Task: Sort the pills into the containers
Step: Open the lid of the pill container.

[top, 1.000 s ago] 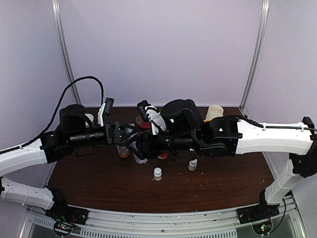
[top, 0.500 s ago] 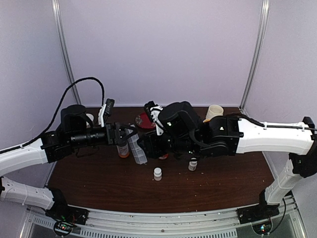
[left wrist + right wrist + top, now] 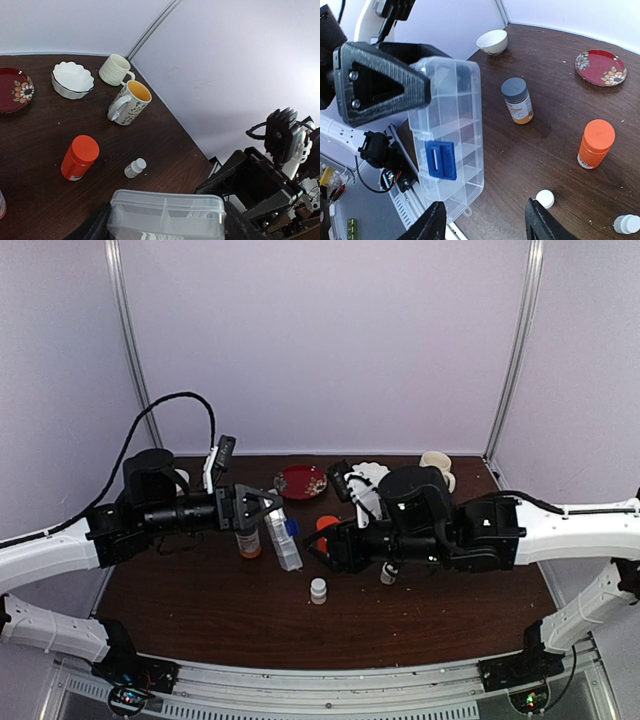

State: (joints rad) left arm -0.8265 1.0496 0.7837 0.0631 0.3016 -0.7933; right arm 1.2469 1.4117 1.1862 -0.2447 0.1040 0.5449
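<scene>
My left gripper [image 3: 264, 514] is clamped on one short end of the clear pill box [image 3: 454, 131] and holds it up on edge, with its blue latch [image 3: 440, 159] facing my right wrist camera. I cannot make out any pills in its compartments [image 3: 466, 134]. My right gripper [image 3: 487, 226] stands spread with nothing between its fingers, at 3 o'clock of the box in the top view. An orange bottle [image 3: 324, 528] sits at 2 o'clock of the box.

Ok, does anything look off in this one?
The clear pill box is not lying flat: the left gripper holds it up on edge, tilted. Nothing looks spilled or damaged.
</scene>
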